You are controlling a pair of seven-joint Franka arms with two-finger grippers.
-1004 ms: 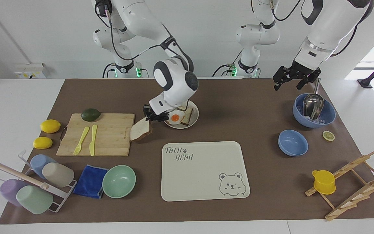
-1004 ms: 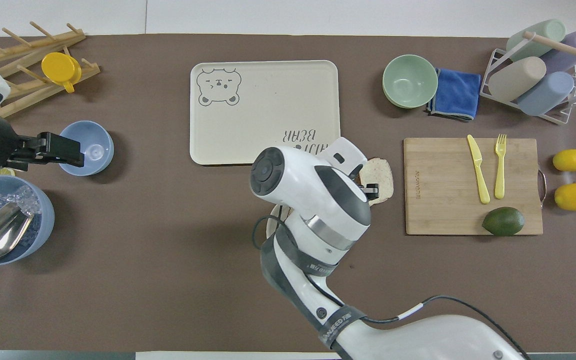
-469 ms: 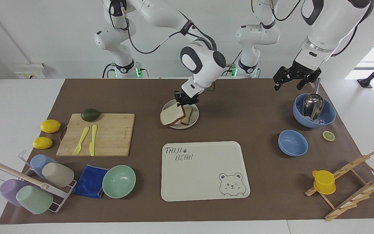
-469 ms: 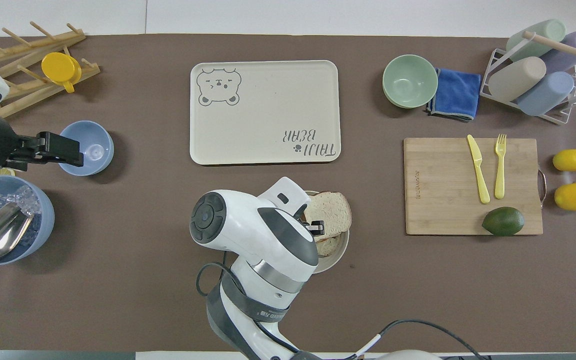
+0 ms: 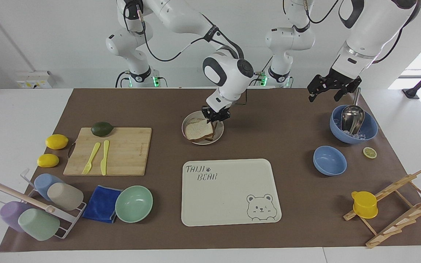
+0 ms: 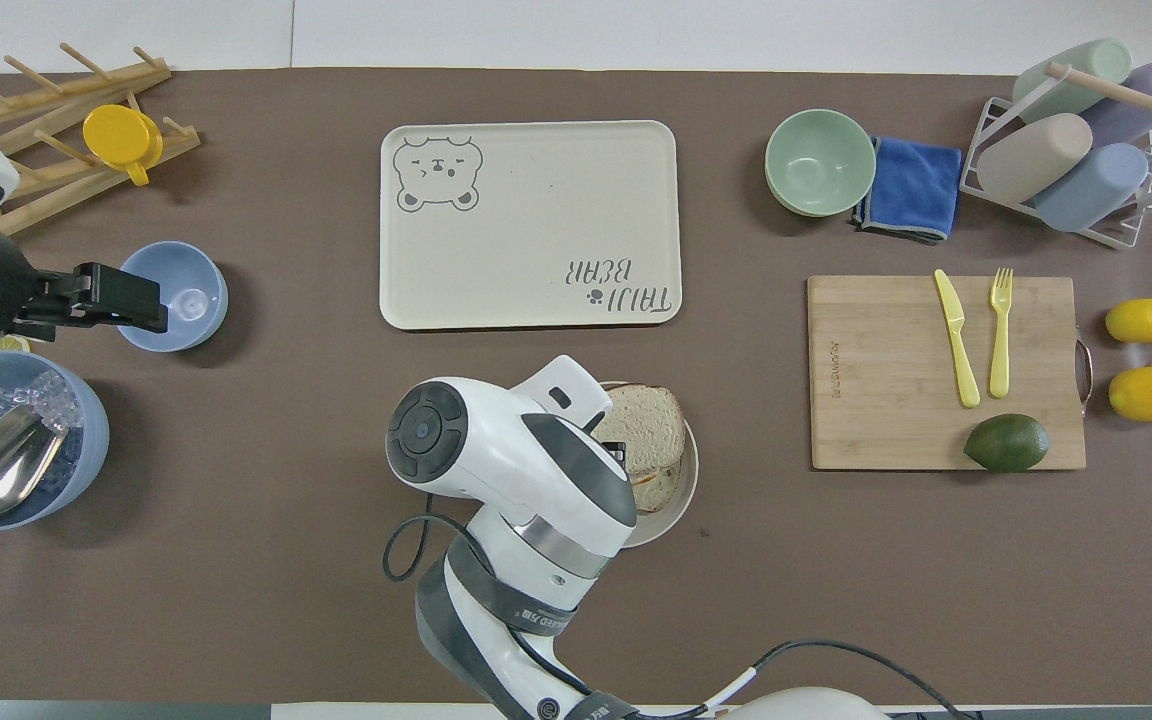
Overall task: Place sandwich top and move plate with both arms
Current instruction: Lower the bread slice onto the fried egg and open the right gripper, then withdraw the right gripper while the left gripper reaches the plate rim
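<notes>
The sandwich top (image 5: pixel 197 129) is a speckled brown bread slice lying on the lower slice, which sits on the small round cream plate (image 5: pixel 189 119). The egg is hidden under it. My right gripper (image 5: pixel 216 117) is low over the plate's edge nearer to the robots, shut on the corner of the sandwich top. In the overhead view the right wrist covers part of the plate (image 6: pixel 673 510), and the sandwich top (image 6: pixel 648 428) shows beside the right gripper (image 6: pixel 612 455). My left gripper (image 5: pixel 328 92) is open and empty, waiting above the table beside the small blue bowl.
The bear tray (image 5: pixel 228 190) lies farther from the robots than the plate. A cutting board (image 5: pixel 122 149) with a fork, knife and avocado lies toward the right arm's end. A small blue bowl (image 5: pixel 329 160) and the ice bowl with a scoop lie toward the left arm's end.
My right gripper carried the sandwich top from beside the cutting board to over the plate and lowered it onto the egg and lower slice. The left arm has not moved.
</notes>
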